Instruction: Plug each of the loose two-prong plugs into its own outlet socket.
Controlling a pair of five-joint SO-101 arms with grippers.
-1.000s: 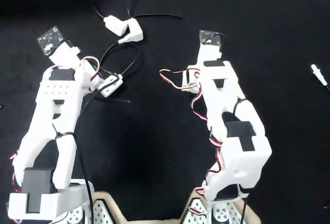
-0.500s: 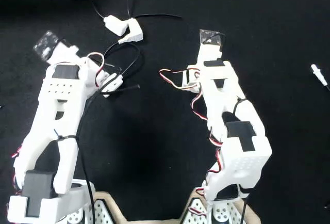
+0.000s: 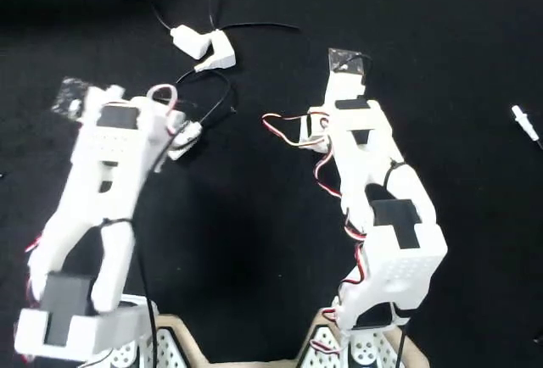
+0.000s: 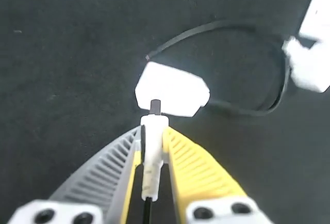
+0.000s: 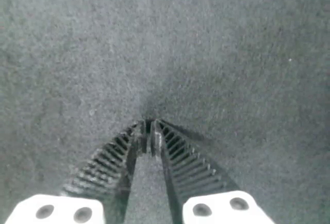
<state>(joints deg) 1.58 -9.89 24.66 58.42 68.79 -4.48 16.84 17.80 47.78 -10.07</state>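
Note:
My left gripper (image 4: pixel 153 128) is shut on a slim white plug (image 4: pixel 151 152) with a black cord. The plug's dark tip touches a white socket block (image 4: pixel 172 92); I cannot tell whether the prongs are inside. From above, that socket block (image 3: pixel 188 133) lies against the wrist of the left arm (image 3: pixel 110 143). My right gripper (image 5: pixel 149 131) is shut on nothing, its tips down on the black mat (image 5: pixel 232 53). In the high view the right gripper (image 3: pixel 346 63) sits mid-table. A loose white plug (image 3: pixel 524 122) lies at the far right edge.
Two white connector pieces (image 3: pixel 204 46) sit together at the back, with black cords running off; one of the connector pieces (image 4: pixel 312 53) is also seen from the left wrist. A black cord loop (image 3: pixel 222 97) joins them to the socket block. Red and white servo wires (image 3: pixel 288 126) hang beside the right arm.
The left arm's wrist has turned, its fingers moving slightly to the right, and the socket block has shifted slightly toward the back. The right arm has not moved.

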